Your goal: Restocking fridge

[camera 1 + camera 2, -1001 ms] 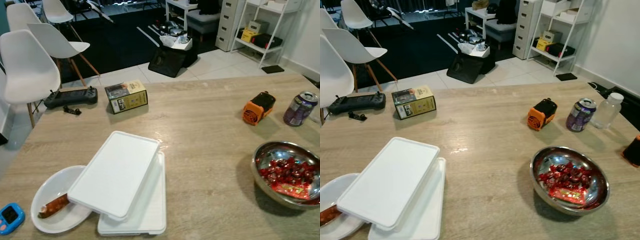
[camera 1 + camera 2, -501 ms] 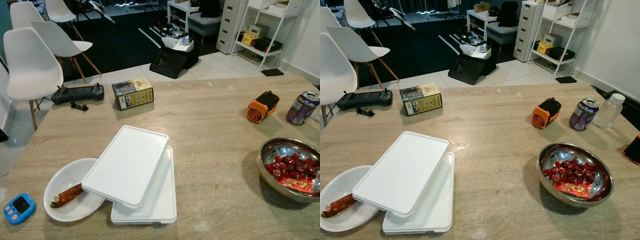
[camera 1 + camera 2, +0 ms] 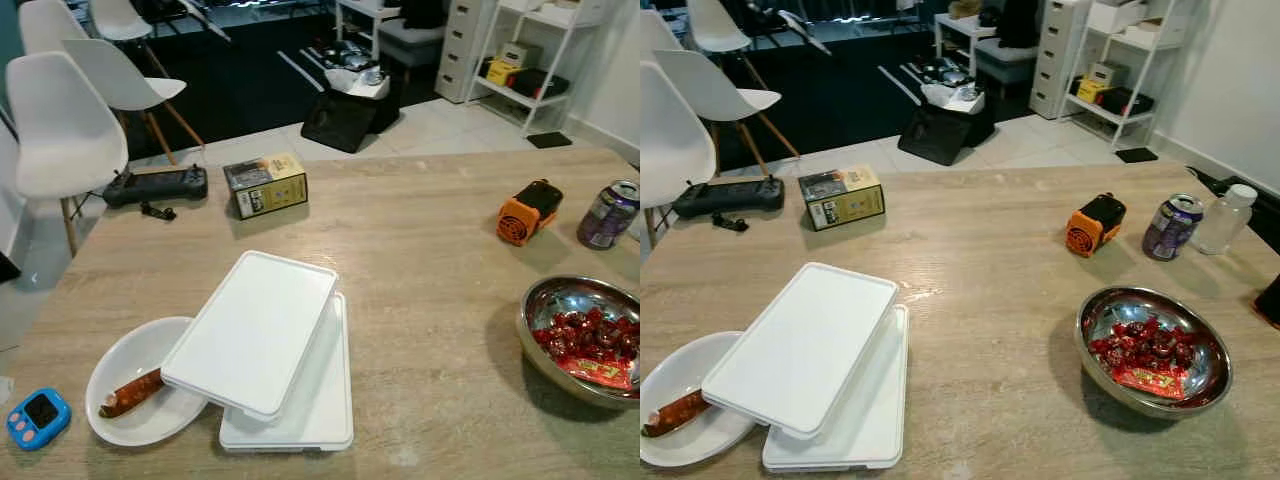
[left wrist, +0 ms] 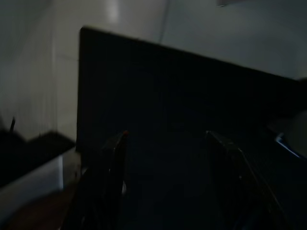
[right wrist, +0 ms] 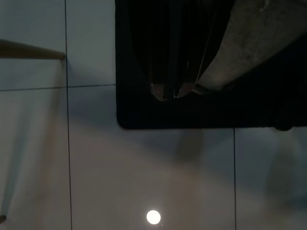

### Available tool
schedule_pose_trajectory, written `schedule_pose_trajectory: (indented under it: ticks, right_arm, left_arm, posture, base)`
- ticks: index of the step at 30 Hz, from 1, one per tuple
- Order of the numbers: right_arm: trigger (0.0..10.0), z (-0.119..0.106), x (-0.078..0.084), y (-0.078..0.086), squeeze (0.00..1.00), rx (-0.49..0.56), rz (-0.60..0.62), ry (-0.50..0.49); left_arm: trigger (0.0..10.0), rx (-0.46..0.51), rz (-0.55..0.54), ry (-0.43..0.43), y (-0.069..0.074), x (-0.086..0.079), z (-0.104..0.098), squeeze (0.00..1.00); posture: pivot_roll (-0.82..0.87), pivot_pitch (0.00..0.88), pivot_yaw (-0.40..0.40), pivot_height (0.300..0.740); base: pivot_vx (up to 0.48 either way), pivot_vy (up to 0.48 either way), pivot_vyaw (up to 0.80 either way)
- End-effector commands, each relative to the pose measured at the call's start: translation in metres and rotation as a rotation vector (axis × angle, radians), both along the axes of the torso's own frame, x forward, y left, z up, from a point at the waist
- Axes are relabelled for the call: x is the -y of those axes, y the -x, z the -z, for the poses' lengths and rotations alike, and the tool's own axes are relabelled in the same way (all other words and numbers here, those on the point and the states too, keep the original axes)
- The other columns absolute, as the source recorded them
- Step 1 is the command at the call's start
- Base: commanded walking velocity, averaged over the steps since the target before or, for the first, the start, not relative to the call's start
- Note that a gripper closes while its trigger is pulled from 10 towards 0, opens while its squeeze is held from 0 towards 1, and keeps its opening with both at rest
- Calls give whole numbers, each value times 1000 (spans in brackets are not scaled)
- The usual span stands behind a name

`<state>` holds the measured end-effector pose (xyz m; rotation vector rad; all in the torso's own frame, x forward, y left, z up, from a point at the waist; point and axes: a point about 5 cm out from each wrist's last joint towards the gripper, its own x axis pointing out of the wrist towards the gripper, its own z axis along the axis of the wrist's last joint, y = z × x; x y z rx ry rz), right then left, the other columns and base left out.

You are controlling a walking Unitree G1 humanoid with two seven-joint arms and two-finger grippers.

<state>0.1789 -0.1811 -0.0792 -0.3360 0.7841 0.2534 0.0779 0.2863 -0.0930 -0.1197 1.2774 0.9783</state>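
A: What's getting restocked, and where's it sitting?

B: Prob the two closed white containers [image 3: 285, 395], one lying askew on the other, overlapping the oval dish [image 3: 140, 395] just left of them. Sausage [image 3: 130, 393] is lying in that dish.

A: Handling?

B: Looking light, rigid, smooth plastic, so slippery. Top one could be sliding off; I'd be gripping both together at a long edge.

A: Claws?

B: Left gripper [image 4: 165, 158] is hanging in shade, fingers spread, holding nothing. Right gripper [image 5: 175, 91] is pointing at floor tiles, tips looking pressed together, I think; view's dim. Container contents are hidden.
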Motion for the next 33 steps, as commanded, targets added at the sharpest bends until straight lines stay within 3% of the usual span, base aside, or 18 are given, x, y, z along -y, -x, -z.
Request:
schedule_pose_trajectory:
  ticks: [1,2,5,8,10,19,20,21,22,23,24,25,26,28,29,31,32,33]
  right_arm:
    - [10000,3,3,7,0,-26,11,9]
    - [10000,3,3,7,0,-26,11,9]
    - [10000,3,3,7,0,-28,10,11]
    - [10000,3,3,7,0,-28,10,11]
    - [10000,4,3,7,0,-29,12,12]
    - [10000,4,3,7,0,-29,12,12]
    - [10000,4,3,8,0,-30,20,12]
    - [10000,6,13,15,0,-50,75,24]
    - [10000,6,13,15,0,-50,75,24]
    - [10000,8,22,21,0,-69,128,34]
    - [10000,8,22,21,0,-69,128,34]
    - [10000,10,32,28,0,-87,180,46]
    - [10000,10,32,28,0,-87,180,46]
    - [10000,11,45,37,0,-104,255,61]
    - [10000,11,45,37,0,-104,255,61]
    - [10000,10,52,40,0,-106,289,69]
    - [10000,10,52,40,0,-106,289,69]
    - [10000,10,54,41,0,-105,292,71]
  left_arm:
    - [10000,-45,-176,-98,22,-24,-8,0]
    - [10000,-45,-176,-98,22,-24,-8,0]
    - [10000,-111,-460,-289,56,-67,-31,0]
    - [10000,-147,-515,-344,67,-79,-39,0]
    - [10000,-227,-619,-481,98,-110,-65,0]
    - [10000,-227,-619,-481,98,-110,-65,0]
    - [10000,-254,-646,-584,113,-130,-85,0]
    - [10000,-159,-602,-903,102,-191,-157,0]
    - [10000,-159,-602,-903,102,-191,-157,0]
    - [10000,-63,-556,-1144,87,-224,-221,0]
    - [10000,-63,-556,-1144,87,-224,-221,0]
    - [10000,34,-508,-1337,69,-242,-278,0]
    - [10000,34,-508,-1337,69,-242,-278,0]
    - [10000,180,-440,-1528,39,-249,-340,0]
    - [10000,180,-440,-1528,39,-249,-340,0]
    - [10000,388,-274,-1583,-7,-243,-373,0]
    - [10000,388,-274,-1583,-7,-243,-373,0]
    - [10000,468,-196,-1576,-24,-239,-381,0]
  posture:
    - [0,72,13,740]
    - [0,72,13,740]
    - [13,71,14,740]
    - [15,71,14,740]
    - [24,67,22,740]
    - [24,67,22,740]
    - [23,69,26,740]
    - [34,72,15,740]
    - [34,72,15,740]
    - [42,70,12,740]
    - [42,70,12,740]
    - [44,68,12,740]
    - [44,68,12,740]
    - [41,67,15,740]
    - [41,67,15,740]
    - [34,66,18,740]
    - [34,66,18,740]
    - [34,66,18,740]
  base:
    - [0,0,0]
    - [0,0,0]
    - [0,0,0]
    - [0,0,0]
    - [0,0,0]
    - [0,0,0]
    - [0,0,0]
    - [0,0,0]
    - [0,0,0]
    - [0,0,0]
    - [0,0,0]
    - [0,0,0]
    - [0,0,0]
    - [0,0,0]
    - [0,0,0]
    - [0,0,0]
    - [0,0,0]
    - [0,0,0]
